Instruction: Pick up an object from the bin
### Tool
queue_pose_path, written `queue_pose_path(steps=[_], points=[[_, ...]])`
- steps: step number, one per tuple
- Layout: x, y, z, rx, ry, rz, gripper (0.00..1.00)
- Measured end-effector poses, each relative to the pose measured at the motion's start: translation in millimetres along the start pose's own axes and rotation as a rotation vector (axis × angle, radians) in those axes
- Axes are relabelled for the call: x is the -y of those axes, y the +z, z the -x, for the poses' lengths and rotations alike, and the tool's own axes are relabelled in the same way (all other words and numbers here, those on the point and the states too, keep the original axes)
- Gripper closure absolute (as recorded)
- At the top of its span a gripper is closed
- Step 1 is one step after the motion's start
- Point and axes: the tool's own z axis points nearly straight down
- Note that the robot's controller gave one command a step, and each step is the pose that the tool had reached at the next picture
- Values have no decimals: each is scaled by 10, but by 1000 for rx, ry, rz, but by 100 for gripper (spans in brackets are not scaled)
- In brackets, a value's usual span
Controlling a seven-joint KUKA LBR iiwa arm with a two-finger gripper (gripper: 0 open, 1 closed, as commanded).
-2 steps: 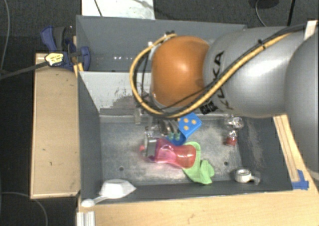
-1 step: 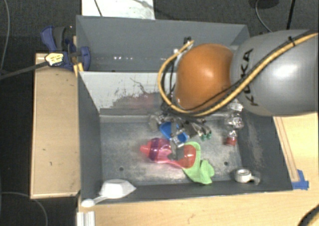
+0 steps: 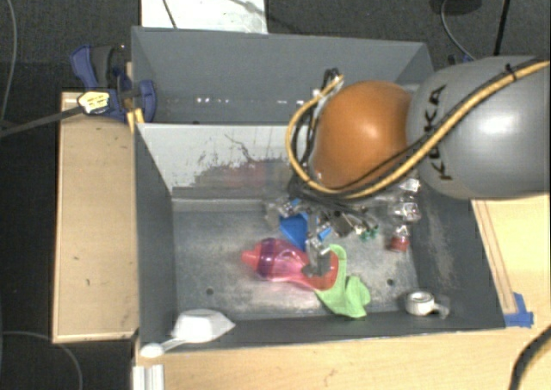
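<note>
Bin [image 3: 200, 233]: grey metal with sloping walls, so loose things settle on the flat floor.
Front-left corner: white scoop with a handle, lying against the near wall, well apart from the rest.
Centre: pink translucent toy [image 3: 274, 260] on its side, with a blue block [image 3: 294, 230] just behind it, in the middle cluster.
Gripper [image 3: 320, 263]: low over the floor at the pink translucent toy's right end, where it meets the green cloth. How wide it stands cannot be told, because the orange wrist cover [image 3: 362, 134] and its cables hang over it.
Right of gripper: green cloth [image 3: 346, 295], crumpled, touching the toy.
Likely pick: the toy or the cloth, judging by where the gripper sits; both rest on the floor.
Far right: small red piece [image 3: 398, 243] and silver tape roll [image 3: 419, 303], both clear of the gripper.
</note>
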Motion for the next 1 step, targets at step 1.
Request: queue_pose_path(steps=[1], points=[[-52, 414, -155, 2, 268, 0, 0]])
